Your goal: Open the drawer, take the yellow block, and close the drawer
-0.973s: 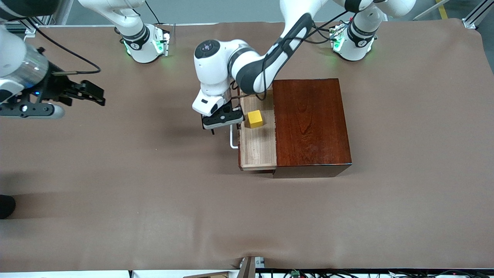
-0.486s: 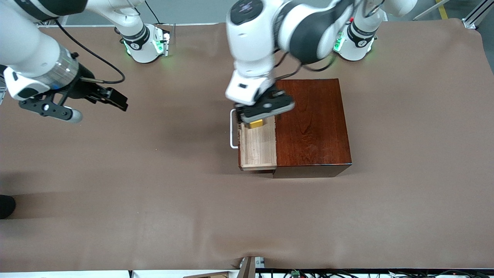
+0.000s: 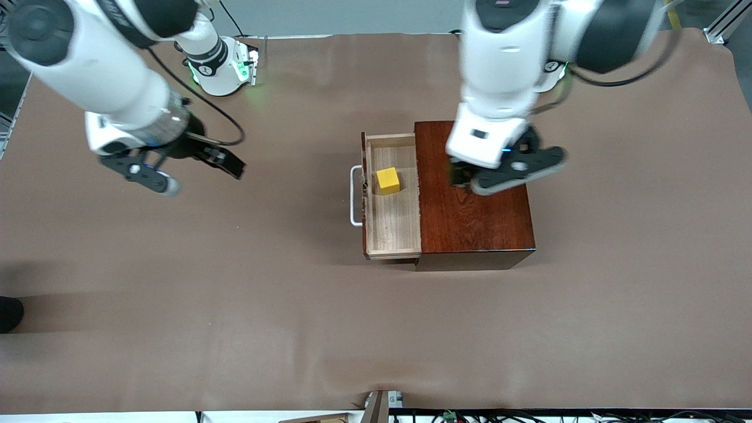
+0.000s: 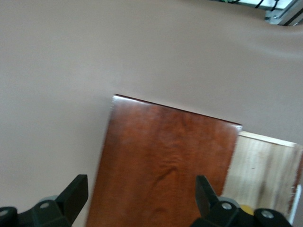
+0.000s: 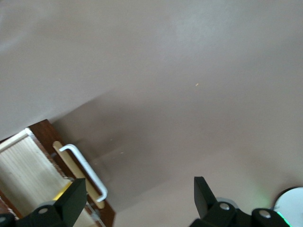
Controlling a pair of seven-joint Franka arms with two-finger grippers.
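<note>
Both grippers, left gripper [image 3: 464,179] and right gripper [image 3: 226,164], gape; yellow block [image 3: 388,180] sits in drawer [image 3: 392,223].

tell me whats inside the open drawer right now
The drawer holds one yellow block on pale wood. Whatever sits in the part still under the wooden box is covered.

Glossy reddish-brown box [image 3: 473,188], grained; drawer [image 3: 392,217] pale wood inside, white handle [image 3: 353,197]; yellow block [image 3: 388,180]; plain brown table cover [image 3: 235,305].
</note>
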